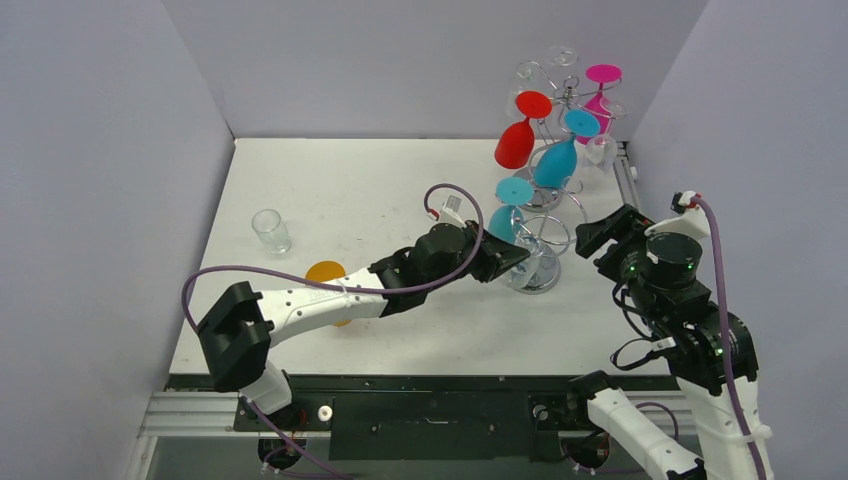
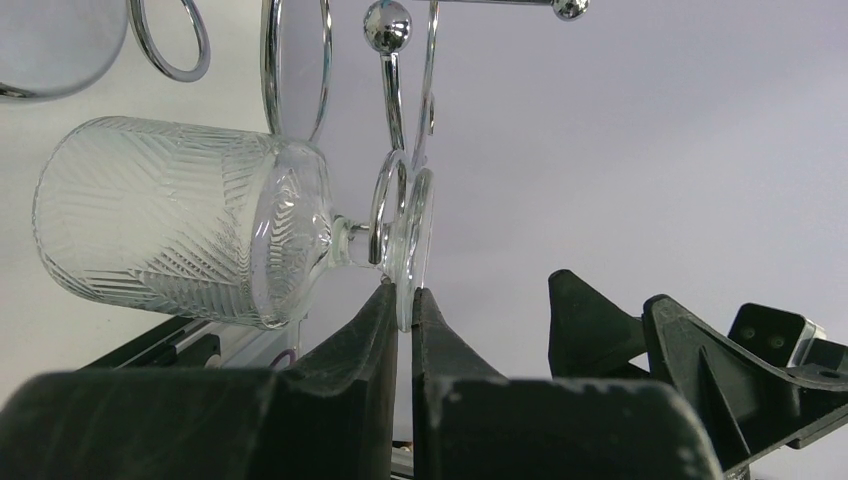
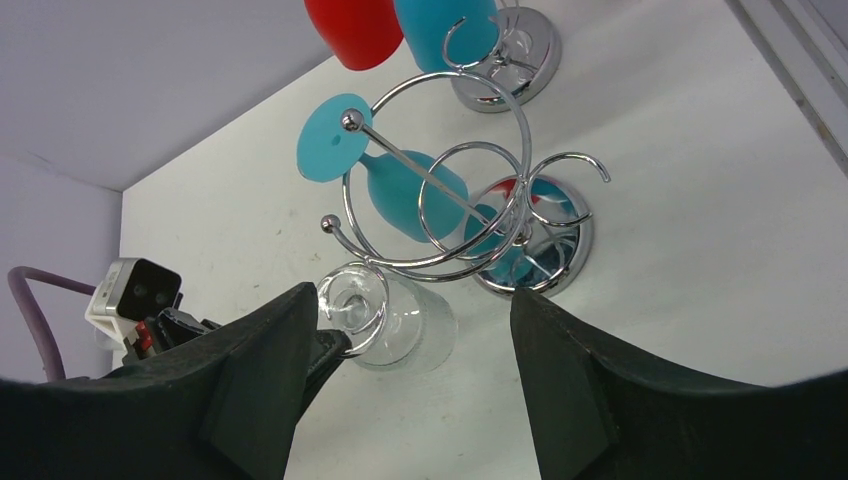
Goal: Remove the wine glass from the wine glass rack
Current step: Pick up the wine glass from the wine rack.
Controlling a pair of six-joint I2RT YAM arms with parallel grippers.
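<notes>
Toward the worktop's (image 1: 350, 190) right edge, left pincer (image 2: 403, 292) is clamped on the foot of the glass (image 2: 180, 220) hanging in the rack (image 2: 387, 25); right pincer (image 3: 410, 310) stands apart.

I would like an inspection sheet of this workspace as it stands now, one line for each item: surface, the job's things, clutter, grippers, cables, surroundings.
surface: white table top.
job's things: clear patterned wine glass hangs on the near rack beside a teal glass; far rack carries a red glass, a magenta glass and others.
clutter: small clear tumbler; orange disc partly under the left arm.
grippers: left gripper shut on the clear glass's foot; right gripper open, holding nothing.
cables: purple cable loops over the left arm; second purple cable runs down the right arm.
surroundings: plain lilac walls on three sides.
</notes>
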